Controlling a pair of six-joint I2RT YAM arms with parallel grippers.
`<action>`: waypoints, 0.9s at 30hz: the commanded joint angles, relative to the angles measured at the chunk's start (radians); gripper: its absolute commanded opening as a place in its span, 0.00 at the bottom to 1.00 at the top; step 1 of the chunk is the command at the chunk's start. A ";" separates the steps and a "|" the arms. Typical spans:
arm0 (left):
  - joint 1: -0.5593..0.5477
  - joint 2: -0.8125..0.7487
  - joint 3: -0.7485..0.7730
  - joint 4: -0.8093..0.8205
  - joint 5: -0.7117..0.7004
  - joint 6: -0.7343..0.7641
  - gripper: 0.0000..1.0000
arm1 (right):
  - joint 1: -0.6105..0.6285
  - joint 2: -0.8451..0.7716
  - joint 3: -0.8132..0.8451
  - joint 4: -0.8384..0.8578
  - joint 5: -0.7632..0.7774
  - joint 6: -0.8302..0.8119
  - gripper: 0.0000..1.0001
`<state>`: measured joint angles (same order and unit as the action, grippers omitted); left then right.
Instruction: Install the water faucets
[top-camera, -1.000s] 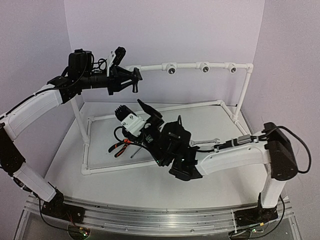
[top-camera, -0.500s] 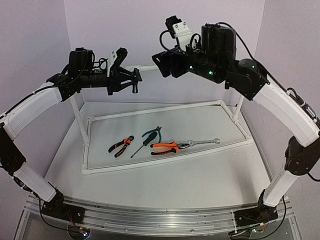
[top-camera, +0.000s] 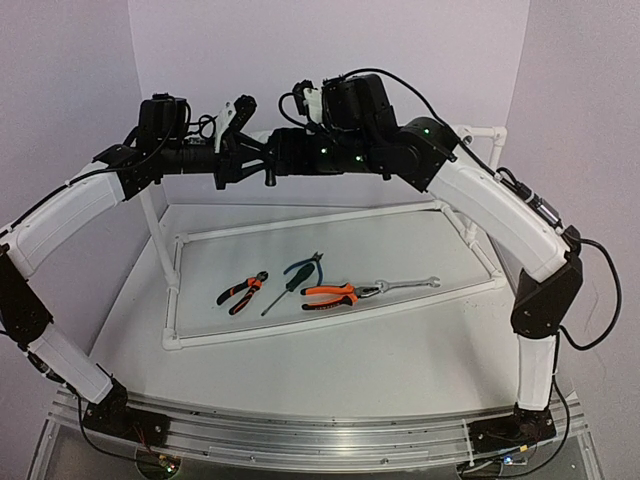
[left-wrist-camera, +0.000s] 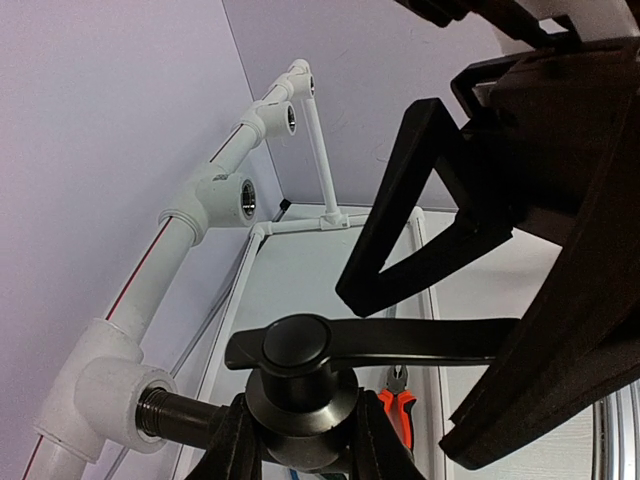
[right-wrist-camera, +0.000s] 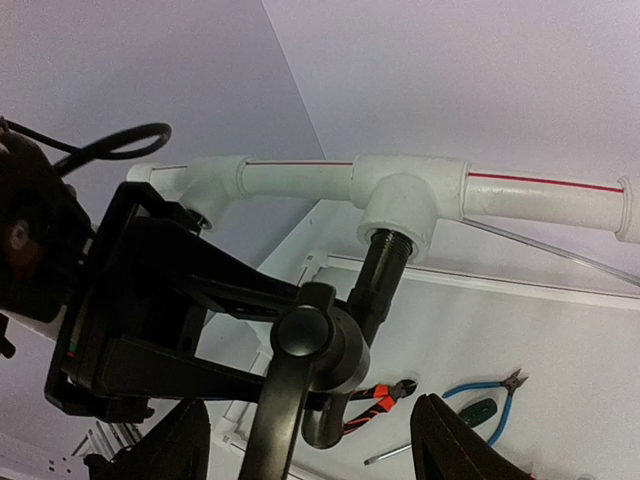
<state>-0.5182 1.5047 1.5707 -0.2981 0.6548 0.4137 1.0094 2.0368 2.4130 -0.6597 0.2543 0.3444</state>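
Note:
The black faucet (top-camera: 267, 175) stands at the left end of the white pipe rail. Its threaded stem sits in a white tee fitting (right-wrist-camera: 405, 205), with threads still showing. My left gripper (top-camera: 262, 160) is shut on the faucet's round body (left-wrist-camera: 300, 395), one finger on each side; the lever handle (left-wrist-camera: 420, 340) points right. My right gripper (top-camera: 280, 150) is open just in front of the faucet. In the right wrist view its fingers (right-wrist-camera: 450, 440) stand wide apart on either side of the lever (right-wrist-camera: 285, 410), not touching it. The left gripper (right-wrist-camera: 150, 300) fills that view's left.
More empty tee sockets (left-wrist-camera: 240, 200) run along the rail. On the table inside the pipe frame (top-camera: 330, 214) lie orange pliers (top-camera: 335, 293), smaller orange-and-black pliers (top-camera: 243, 290), blue cutters (top-camera: 305, 268), a screwdriver and a wrench (top-camera: 410, 285). My right arm crosses in front of the rail.
My right arm rose from high above the table to the rail, then swung left until its open gripper reached the faucet. My left arm and the faucet have not moved.

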 joint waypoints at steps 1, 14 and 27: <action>0.000 0.011 0.031 0.002 -0.031 0.091 0.00 | 0.010 -0.037 -0.011 0.120 0.025 0.056 0.68; 0.000 0.013 0.025 0.019 -0.029 0.097 0.00 | 0.010 0.045 0.003 0.219 0.168 0.063 0.54; 0.000 0.018 0.025 0.026 -0.027 0.099 0.00 | 0.009 0.086 0.010 0.251 0.187 0.101 0.36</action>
<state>-0.5197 1.5070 1.5707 -0.2946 0.6544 0.4202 1.0193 2.0956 2.3939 -0.4524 0.3969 0.4299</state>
